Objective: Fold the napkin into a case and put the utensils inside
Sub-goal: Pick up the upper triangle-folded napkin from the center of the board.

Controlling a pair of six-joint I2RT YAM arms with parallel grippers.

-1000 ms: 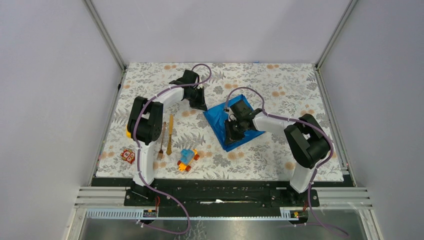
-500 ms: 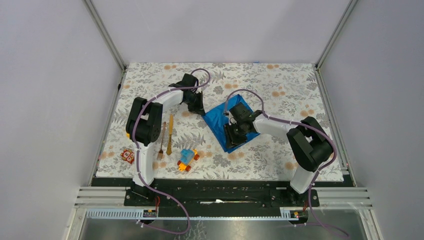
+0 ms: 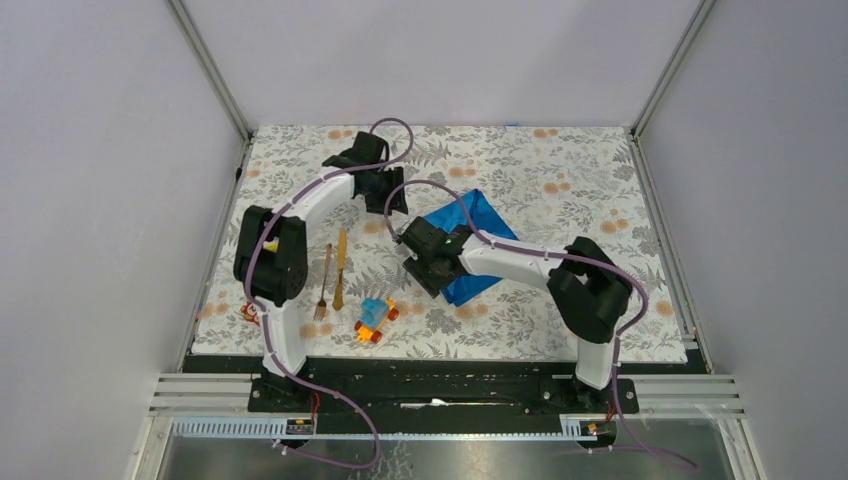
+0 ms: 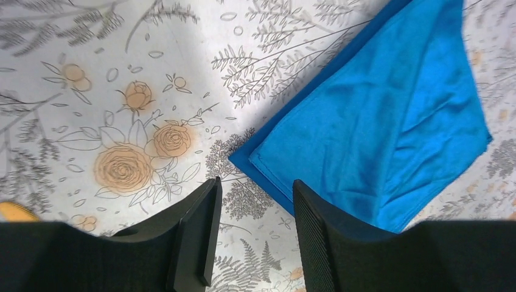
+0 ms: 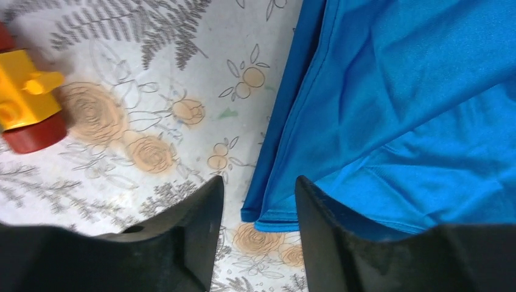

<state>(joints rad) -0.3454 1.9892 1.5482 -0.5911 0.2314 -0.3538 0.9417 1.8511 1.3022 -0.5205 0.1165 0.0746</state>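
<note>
Altogether, one folded blue napkin (image 3: 474,216) lies mid-way across the table (image 3: 570,165), with one knife (image 3: 340,268) and one fork (image 3: 323,285) side by side well to its left. The left gripper (image 4: 255,190) and right gripper (image 5: 258,190) each stand half parted at a napkin corner, holding nothing.

Parted end effector (image 4: 255,188) near folded napkin (image 4: 377,121) corner.
</note>
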